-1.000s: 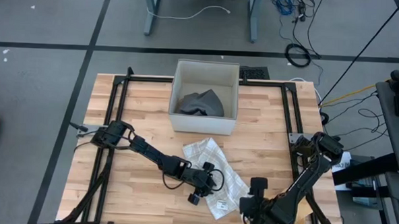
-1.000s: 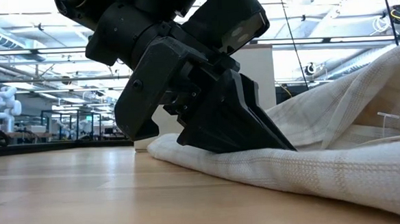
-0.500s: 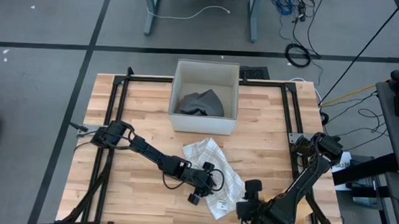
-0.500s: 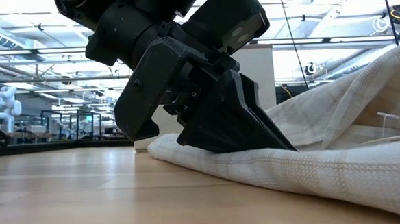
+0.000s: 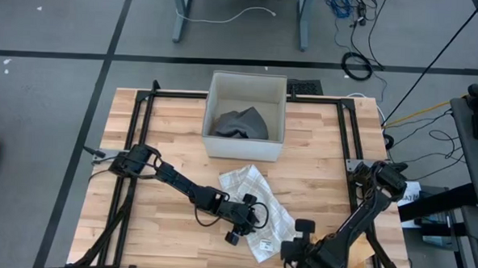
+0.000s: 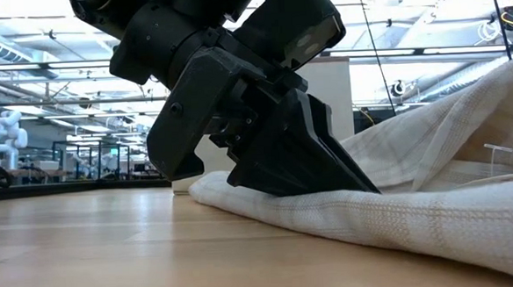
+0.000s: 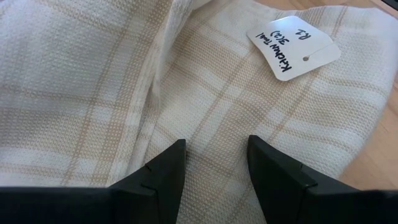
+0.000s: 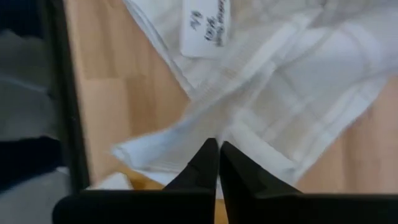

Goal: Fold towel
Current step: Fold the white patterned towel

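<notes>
Grasping is the step in hand: cream checked woven towel (image 5: 256,209) lies crumpled on the wooden table (image 5: 165,159). Left gripper (image 7: 214,163) presses it, fingers apart; right gripper (image 8: 216,163), fingers together, is empty above it. Next, lift and spread.

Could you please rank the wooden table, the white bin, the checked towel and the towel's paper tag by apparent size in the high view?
1. Wooden table
2. White bin
3. Checked towel, slightly smaller than the bin and partly covered by the left hand
4. Paper tag
</notes>
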{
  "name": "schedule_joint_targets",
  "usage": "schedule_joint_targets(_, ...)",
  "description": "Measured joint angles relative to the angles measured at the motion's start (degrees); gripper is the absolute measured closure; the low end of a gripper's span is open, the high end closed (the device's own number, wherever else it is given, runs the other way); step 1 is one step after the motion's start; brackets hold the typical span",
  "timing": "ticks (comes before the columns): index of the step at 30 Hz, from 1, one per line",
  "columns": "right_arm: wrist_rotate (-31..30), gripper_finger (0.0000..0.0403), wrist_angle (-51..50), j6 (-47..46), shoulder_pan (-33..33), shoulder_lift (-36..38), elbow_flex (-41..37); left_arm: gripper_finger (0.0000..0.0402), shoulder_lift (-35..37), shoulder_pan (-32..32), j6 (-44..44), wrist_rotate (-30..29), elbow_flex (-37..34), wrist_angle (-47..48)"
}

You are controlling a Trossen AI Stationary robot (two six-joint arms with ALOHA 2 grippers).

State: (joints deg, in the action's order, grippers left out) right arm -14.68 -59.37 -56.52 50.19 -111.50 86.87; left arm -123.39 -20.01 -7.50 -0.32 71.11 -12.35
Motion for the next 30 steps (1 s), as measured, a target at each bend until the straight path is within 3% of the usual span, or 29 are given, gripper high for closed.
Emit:
schedule_joint_targets(13, 0.09, 0.0386, 7.77, -8.68, 0.02, 0.02, 3.15, 0.0223, 0.00, 0.17, -0.17, 0.00, 0.00, -0.12)
schedule_joint_targets(16, -0.01, 0.0355, 6.80, -9.36, 0.02, -0.05, 3.12, 0.0223, 0.00, 0.17, -0.20, 0.00, 0.00, -0.12)
schedule_joint_targets(25, -0.16, 0.0213, 8.75, -10.40, -1.27, -2.07, 3.15, 0.0223, 0.00, 0.21, -0.16, -0.01, 0.00, -0.14)
schedule_joint_targets(30, 4.80, 0.0193, 4.92, -12.87, -3.16, -5.95, 3.14, 0.0223, 0.00, 0.22, -0.12, 0.01, 0.00, -0.17)
